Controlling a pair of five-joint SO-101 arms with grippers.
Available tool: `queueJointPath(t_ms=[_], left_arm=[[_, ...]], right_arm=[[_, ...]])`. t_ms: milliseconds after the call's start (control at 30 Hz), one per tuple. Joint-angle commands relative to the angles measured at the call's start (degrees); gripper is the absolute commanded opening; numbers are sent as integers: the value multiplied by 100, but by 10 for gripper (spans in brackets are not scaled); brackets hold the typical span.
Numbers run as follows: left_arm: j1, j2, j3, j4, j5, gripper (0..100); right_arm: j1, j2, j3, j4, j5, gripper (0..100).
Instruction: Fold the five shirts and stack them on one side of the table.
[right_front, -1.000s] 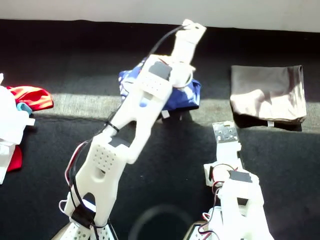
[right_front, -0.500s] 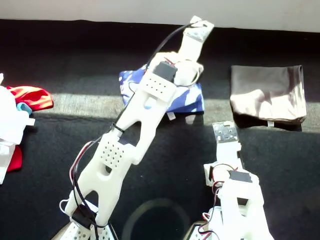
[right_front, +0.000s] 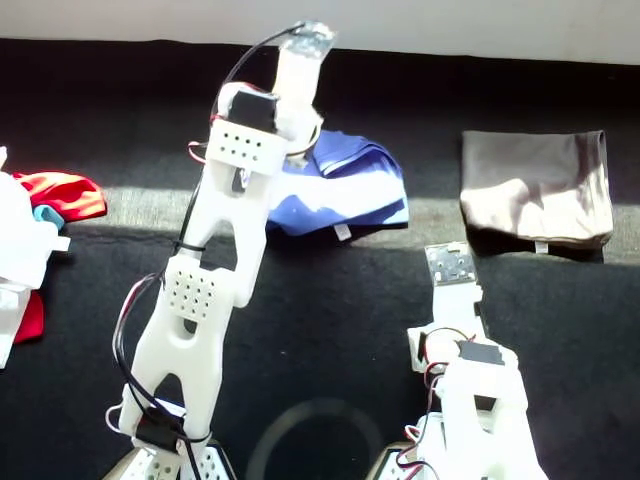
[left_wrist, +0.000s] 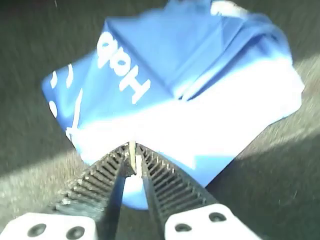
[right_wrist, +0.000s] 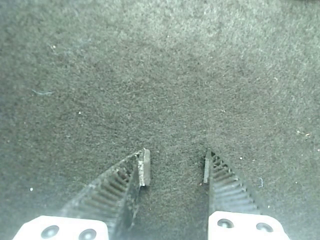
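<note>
Fabric of the blue shirt (right_front: 345, 185) lies rumpled in the middle of the surface (right_front: 330, 330) under my left hand (left_wrist: 132, 159), which is pinched closed; my right hand (right_wrist: 175, 169) rests open on that surface.

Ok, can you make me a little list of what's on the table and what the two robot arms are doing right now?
Table: black felt-covered table
Middle shirt: blue cloth shirt with white print, rumpled, far middle
Folded shirt: grey-beige cloth shirt, folded into a rectangle, far right
Unfolded pile: red cloth and white cloth, heaped at the left edge
Left end effector: shut, tips over the blue shirt's edge; unclear whether it pinches cloth
Right end effector: open, over bare felt, holding nothing
</note>
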Motion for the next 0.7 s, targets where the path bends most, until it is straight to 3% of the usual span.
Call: queueJointPath(t_ms=[0, 133, 267, 433, 667], left_arm=[[-198, -66, 251, 352, 18, 10], [-523, -48, 936, 308, -9, 10], [-875, 110, 1147, -633, -9, 10], [-927, 488, 1156, -1758, 26, 10], [-1042, 1051, 1156, -2760, 26, 10]], right_arm=[[48, 4, 127, -136, 26, 181], [48, 4, 127, -127, 26, 181], [13, 4, -101, -92, 26, 181], [13, 57, -1560, 919, -378, 183], [4, 22, -3108, 2088, -378, 183]])
